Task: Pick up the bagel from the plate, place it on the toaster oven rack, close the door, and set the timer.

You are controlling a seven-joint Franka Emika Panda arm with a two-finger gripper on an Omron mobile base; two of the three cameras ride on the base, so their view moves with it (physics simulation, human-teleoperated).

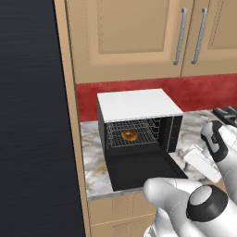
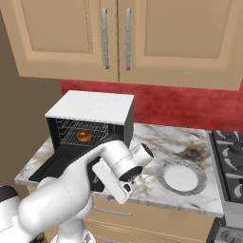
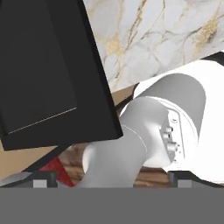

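Inspection for markings: no legible text, labels, brands, numbers or signs in any view. Toaster oven (image 1: 139, 134): housing and white top plain, no brand mark; control side facing right, too dark and small to make out any dial figures. Door (image 3: 39, 74): flat black panel, one thin pale line, no lettering. Upper cabinets (image 2: 118, 38): plain fronts, bar handles, unmarked. Plate (image 2: 181, 177): patterned rim, no writing. Stove (image 2: 230, 159): no readable markings on visible part. Counter (image 2: 175, 142): marble veining only, nothing written.
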